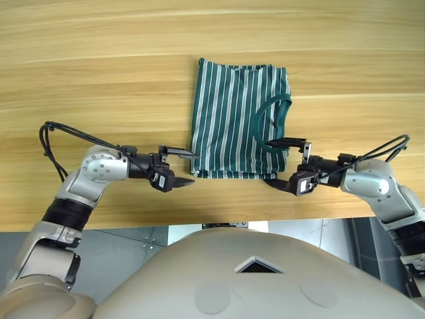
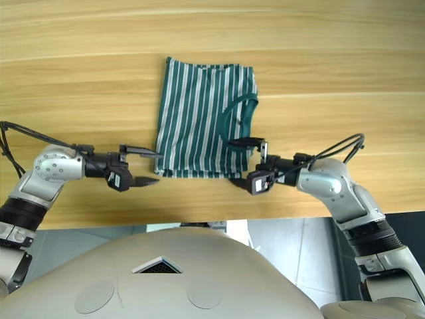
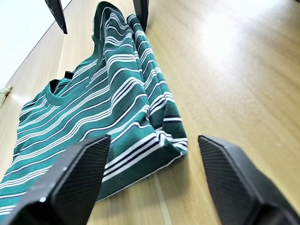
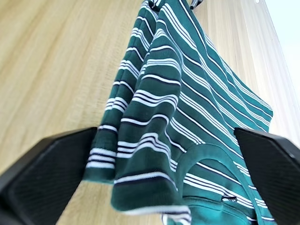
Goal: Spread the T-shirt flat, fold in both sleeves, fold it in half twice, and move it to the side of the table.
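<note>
Left eye view puts the striped T-shirt [image 1: 232,119] on the counter [image 1: 99,80] toward its near edge, a rectangle with the sleeves in. Your left claw [image 1: 193,167] and right claw [image 1: 267,160] gape open at its near corners, gripping nothing. A half-fold looks due: pinch both corners and carry them to the far edge.

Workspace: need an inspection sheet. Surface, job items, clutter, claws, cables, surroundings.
Surface: wooden table, plank grain.
Job's things: T-shirt, green striped, folded to a rectangle, collar on top, lying flat.
Clutter: nothing seen.
Claws: left claw open at the shirt's near left corner; right claw open at its near right corner.
Cables: left arm cable and right arm cable loop free, away from the shirt.
Surroundings: grey floor past the table's near edge.
</note>
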{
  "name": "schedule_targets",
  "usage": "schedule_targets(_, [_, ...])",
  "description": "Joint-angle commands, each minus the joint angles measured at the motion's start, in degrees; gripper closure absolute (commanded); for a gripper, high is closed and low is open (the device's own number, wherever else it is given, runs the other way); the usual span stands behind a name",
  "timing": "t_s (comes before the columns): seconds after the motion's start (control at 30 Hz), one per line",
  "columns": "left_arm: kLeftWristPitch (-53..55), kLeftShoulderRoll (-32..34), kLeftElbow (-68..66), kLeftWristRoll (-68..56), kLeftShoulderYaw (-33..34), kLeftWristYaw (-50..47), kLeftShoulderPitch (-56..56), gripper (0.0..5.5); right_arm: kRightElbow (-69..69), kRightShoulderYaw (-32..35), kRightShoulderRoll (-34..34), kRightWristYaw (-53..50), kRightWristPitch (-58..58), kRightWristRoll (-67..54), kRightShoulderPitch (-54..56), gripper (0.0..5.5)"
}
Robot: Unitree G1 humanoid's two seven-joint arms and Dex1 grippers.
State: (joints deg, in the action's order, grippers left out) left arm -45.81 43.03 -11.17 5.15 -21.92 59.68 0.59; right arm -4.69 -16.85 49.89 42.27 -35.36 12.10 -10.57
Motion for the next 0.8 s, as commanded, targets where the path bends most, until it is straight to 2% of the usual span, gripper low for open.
schedule_targets(0.03, [1.0,0.3,-2.9,5.4,-1.6,-1.2,1.3,2.66,1.8,-0.7,1.5,1.6,2.4,2.7,-1.8,0.59])
schedule_targets(0.27, [0.8,-0.6,-4.4,6.3,-2.3,-3.8,3.2,3.81,3.0,-1.1,0.7,1.3,3.3,3.5,-1.2,1.82])
schedule_targets(0.5, [0.2,0.4,-3.7,5.8,-3.8,-3.5,2.7,5.08,5.4,-2.4,-0.4,0.6,3.9,4.6,0.7,3.28])
schedule_targets(0.57, [-0.1,0.7,-3.6,6.2,-4.0,-3.6,2.6,5.24,5.2,-2.5,-0.5,0.5,3.9,4.3,0.8,3.65])
schedule_targets(0.8, [-1.3,1.4,-3.1,4.9,-4.1,-3.7,2.4,5.25,4.5,-2.4,-0.1,0.9,3.2,3.6,0.6,5.01])
